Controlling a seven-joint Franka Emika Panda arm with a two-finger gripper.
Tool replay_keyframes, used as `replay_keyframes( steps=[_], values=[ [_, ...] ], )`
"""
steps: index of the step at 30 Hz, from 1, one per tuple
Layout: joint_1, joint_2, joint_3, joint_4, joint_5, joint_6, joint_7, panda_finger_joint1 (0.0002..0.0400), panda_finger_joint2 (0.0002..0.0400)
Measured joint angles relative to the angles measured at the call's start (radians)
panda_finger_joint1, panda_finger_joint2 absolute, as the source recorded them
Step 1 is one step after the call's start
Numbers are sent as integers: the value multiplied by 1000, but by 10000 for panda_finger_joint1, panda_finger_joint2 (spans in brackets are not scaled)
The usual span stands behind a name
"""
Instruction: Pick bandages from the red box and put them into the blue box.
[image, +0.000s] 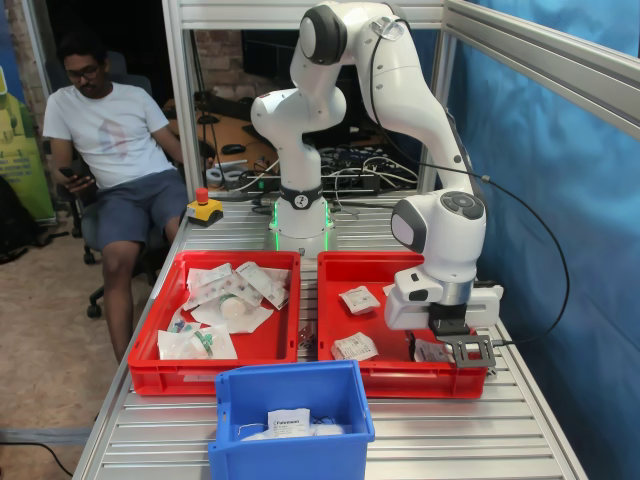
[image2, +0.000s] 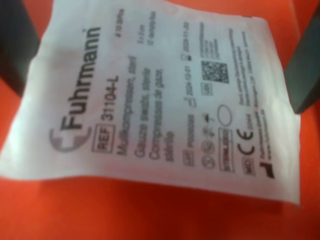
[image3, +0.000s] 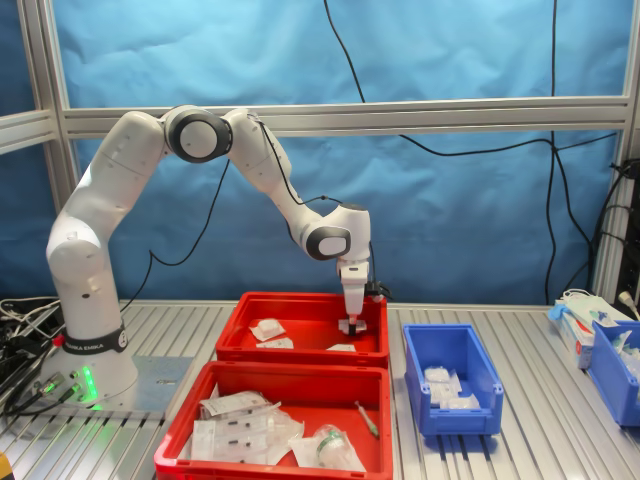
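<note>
A ribbed metal table (image: 520, 430) inside an aluminium frame, with blue curtain behind, carries the red box (image: 345, 268). The pincer (image: 465, 352) is lowered into that box's corner. In the wrist view its two dark fingers (image2: 305, 70) stand apart on either side of a bandage (image2: 160, 100) lying flat on the red floor; they are spread, not clenched. Contact cannot be made out. Three more bandages (image: 358, 299) lie beside the pincer. The blue box (image: 292, 400) sits just outside the red box.
</note>
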Motion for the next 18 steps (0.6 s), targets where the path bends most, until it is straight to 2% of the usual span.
replay_keyframes(
  steps=[8,9,13,14,18],
  values=[
    [2,6,5,10,0,0,0,390,390],
    [3,6,6,11,0,0,0,340,340],
    [6,8,9,15,0,0,2,340,340],
    [6,9,11,16,0,0,2,290,290],
    [6,9,14,20,0,0,3,290,290]
  ],
)
